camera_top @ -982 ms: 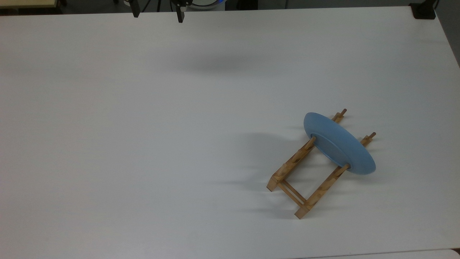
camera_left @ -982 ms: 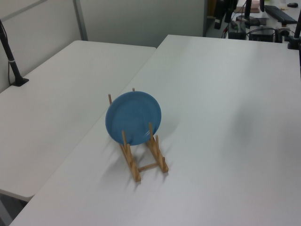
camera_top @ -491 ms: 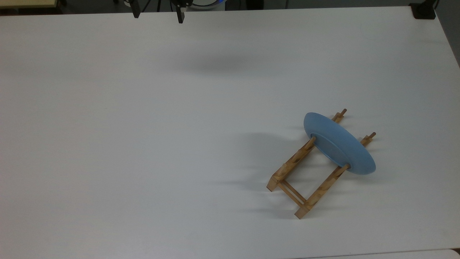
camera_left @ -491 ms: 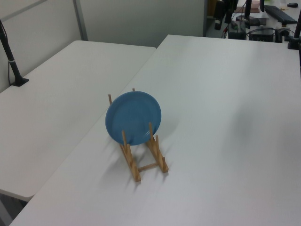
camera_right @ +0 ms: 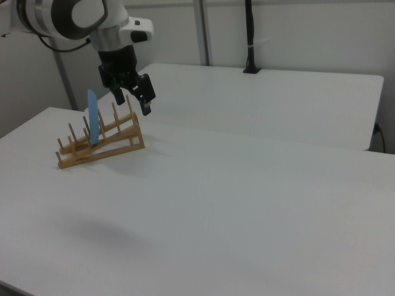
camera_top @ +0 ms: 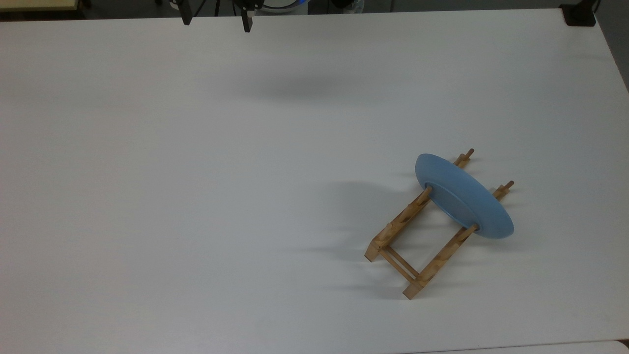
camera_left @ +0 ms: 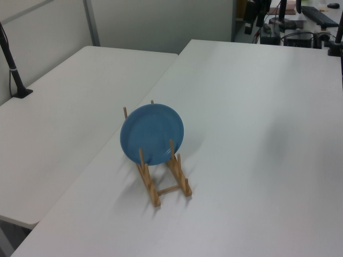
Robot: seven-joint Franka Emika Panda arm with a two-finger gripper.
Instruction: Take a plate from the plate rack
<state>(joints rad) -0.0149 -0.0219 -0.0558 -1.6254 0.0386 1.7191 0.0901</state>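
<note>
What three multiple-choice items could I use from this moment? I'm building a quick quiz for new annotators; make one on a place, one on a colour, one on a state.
1. Where does the plate rack sit in the top view?
A. upper left of the table
B. lower right of the table
C. centre of the table

2. What colour is the plate?
A. light blue
B. red
C. white

3. How does the plate stand?
A. flat on the table
B. on edge between the rack's pegs
C. held in the gripper

Answers:
1 B, the rack lies toward the top view's lower right on the white table.
2 A, its face shows blue in the left view.
3 B, it stands in the rack, while the open gripper hangs in the air, holding nothing.
</note>
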